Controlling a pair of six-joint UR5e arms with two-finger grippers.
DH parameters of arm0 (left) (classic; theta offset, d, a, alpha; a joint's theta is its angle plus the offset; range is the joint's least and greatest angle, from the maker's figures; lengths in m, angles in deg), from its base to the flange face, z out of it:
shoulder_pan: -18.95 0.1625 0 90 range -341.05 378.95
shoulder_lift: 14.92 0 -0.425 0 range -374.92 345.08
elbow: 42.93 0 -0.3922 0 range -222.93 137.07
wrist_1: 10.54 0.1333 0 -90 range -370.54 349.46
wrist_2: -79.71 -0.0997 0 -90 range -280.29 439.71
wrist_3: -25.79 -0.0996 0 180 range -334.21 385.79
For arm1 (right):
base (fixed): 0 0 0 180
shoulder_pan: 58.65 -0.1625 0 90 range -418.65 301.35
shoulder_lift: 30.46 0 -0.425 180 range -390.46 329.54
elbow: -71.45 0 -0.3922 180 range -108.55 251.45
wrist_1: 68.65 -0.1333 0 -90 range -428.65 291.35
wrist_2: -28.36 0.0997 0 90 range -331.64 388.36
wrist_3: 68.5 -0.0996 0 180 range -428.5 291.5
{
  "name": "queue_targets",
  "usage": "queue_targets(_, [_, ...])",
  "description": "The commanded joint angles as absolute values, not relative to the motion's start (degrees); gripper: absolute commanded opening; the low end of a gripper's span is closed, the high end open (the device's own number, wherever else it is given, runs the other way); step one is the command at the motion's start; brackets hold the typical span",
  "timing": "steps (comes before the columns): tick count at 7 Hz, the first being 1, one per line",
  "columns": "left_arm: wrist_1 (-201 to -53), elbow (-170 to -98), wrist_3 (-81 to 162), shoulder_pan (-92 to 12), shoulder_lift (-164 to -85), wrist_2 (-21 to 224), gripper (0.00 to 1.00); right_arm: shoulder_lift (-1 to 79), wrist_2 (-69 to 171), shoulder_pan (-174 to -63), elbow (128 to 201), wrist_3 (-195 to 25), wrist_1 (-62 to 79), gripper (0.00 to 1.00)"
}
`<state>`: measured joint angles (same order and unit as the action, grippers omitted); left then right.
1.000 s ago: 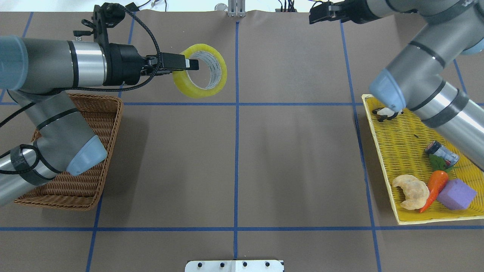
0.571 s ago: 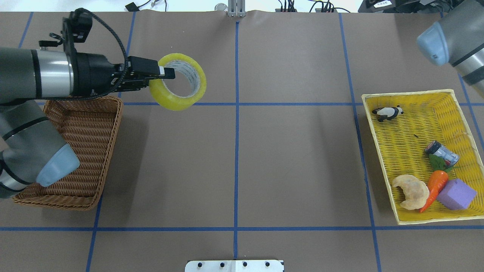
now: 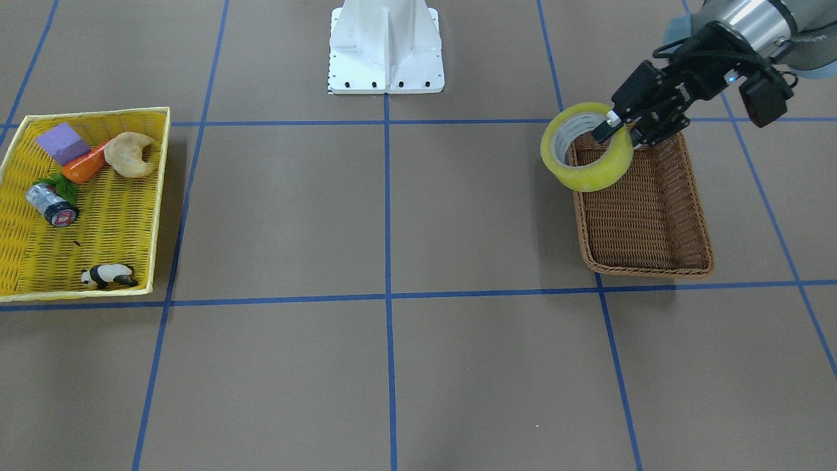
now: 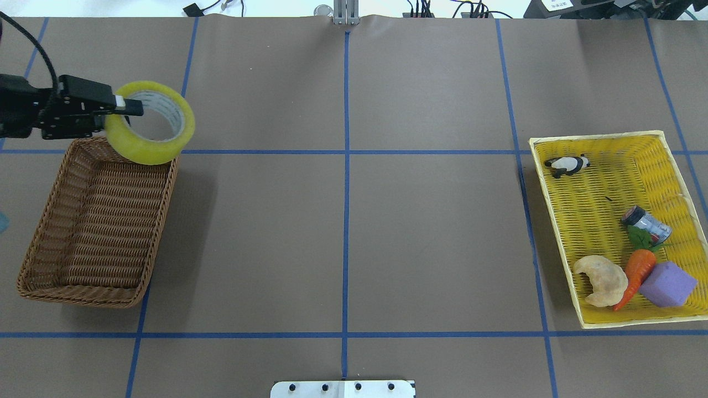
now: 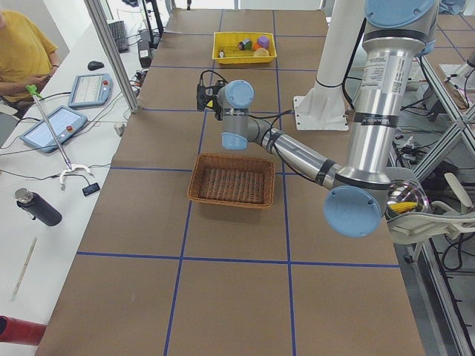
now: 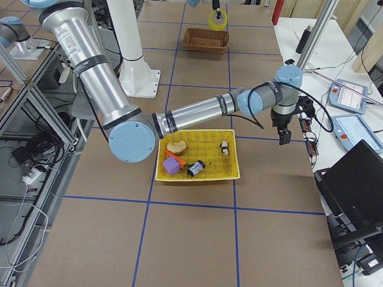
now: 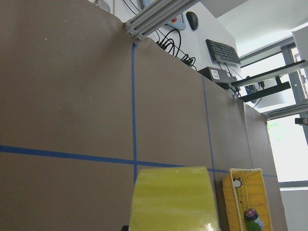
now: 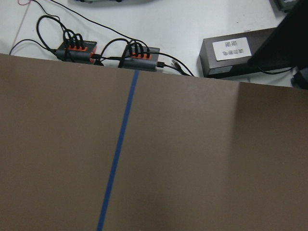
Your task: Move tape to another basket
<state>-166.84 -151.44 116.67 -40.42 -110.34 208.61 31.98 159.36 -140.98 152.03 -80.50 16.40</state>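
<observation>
Yellow-green and translucent, the one wide roll of packing tape (image 4: 145,150) hangs in the air from the left gripper (image 4: 120,107). One finger is inside the white core and the other outside the band, so the jaws pinch the roll's wall, and the roll juts out past the fingertips toward the table's middle. From overhead it overlaps the far inner corner of the brown woven wicker basket (image 4: 94,221). From the front-facing camera it overlaps the corner nearer the robot's base, so I can't say exactly what it hangs over, only that it is raised and at the basket's inner edge. The wicker basket holds nothing.

I count two baskets. The second, a bright yellow woven tray-like basket (image 4: 597,188), holds five things: one panda figure (image 4: 565,165), one silver can (image 4: 646,224), one toy carrot (image 4: 636,273), one croissant (image 4: 600,279) and one purple block (image 4: 666,284).

The right gripper (image 6: 283,136) shows only from the side camera, off the tray's far side; its jaws stand wide open.

Compared with 0.6 s ago, the tape has travelled left from over bare table to the basket's corner, the left elbow no longer covers the basket, and the right arm has left the overhead view.
</observation>
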Motion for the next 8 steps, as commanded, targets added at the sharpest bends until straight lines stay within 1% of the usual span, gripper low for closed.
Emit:
queue_targets(1, [-176.2,-145.5,116.6,-42.3,-106.6,211.0,0.00,37.6,159.0,-145.6,152.0,-67.8,18.9,1.00])
queue_targets(2, [-183.1,-139.8,116.6,-42.3,-106.2,212.1,0.00,40.1,158.2,-147.1,152.0,-57.5,20.3,1.00])
queue_targets(4, [-190.9,-133.2,116.4,-44.5,-105.5,215.8,0.00,44.3,158.3,-148.4,152.3,-46.3,23.3,1.00])
queue_targets(7, [-201.3,-121.2,115.7,-44.1,-106.4,215.2,0.00,45.8,159.0,-149.0,152.4,-45.6,24.7,1.00])
queue_targets(8, [-201.6,-120.5,116.0,-44.0,-106.4,215.2,0.00,45.8,158.9,-149.0,152.4,-45.7,24.7,1.00])
